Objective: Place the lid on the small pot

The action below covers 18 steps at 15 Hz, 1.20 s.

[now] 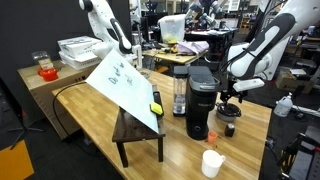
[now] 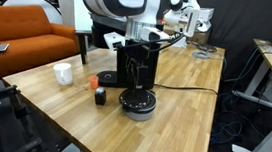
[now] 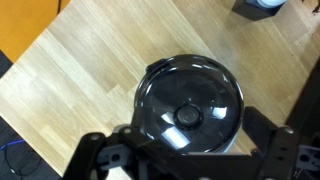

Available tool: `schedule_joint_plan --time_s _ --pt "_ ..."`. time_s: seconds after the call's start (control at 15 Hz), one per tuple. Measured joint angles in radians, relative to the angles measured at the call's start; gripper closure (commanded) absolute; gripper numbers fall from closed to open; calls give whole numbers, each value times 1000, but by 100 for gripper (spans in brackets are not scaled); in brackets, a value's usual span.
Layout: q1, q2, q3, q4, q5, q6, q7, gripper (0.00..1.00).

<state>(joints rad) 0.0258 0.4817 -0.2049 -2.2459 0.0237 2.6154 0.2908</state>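
The lid (image 3: 190, 100) is a round black disc with a raised centre knob. It lies flat on the small pot (image 2: 138, 108), whose grey rim shows round it. Both stand on the wooden table in front of the black coffee maker (image 2: 132, 66). My gripper (image 3: 190, 140) hangs straight above them, open. Its fingers are spread less wide than the lid and hold nothing. In both exterior views the gripper (image 1: 232, 96) (image 2: 138, 83) is just over the pot (image 1: 230, 110).
A small dark container (image 2: 100, 97) (image 1: 229, 128) stands beside the pot. A white mug (image 2: 64, 74) (image 1: 212, 162) stands further along the table. A clear water tank (image 1: 180, 92) and a white board (image 1: 125, 85) are beyond the coffee maker (image 1: 200, 100). A cable (image 2: 185, 88) runs across the table.
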Motion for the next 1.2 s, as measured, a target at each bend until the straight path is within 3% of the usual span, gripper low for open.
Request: schedule_joint_plan --time_s 0.27,0.67,0.87,1.2 --pt "21 -41 0 -74 -10 0 62 0" --pt "105 -227 11 -380 -15 50 202 0" --pt "114 -308 38 -500 -14 86 265 0" --pt "113 -359 50 -556 -11 99 299 0"
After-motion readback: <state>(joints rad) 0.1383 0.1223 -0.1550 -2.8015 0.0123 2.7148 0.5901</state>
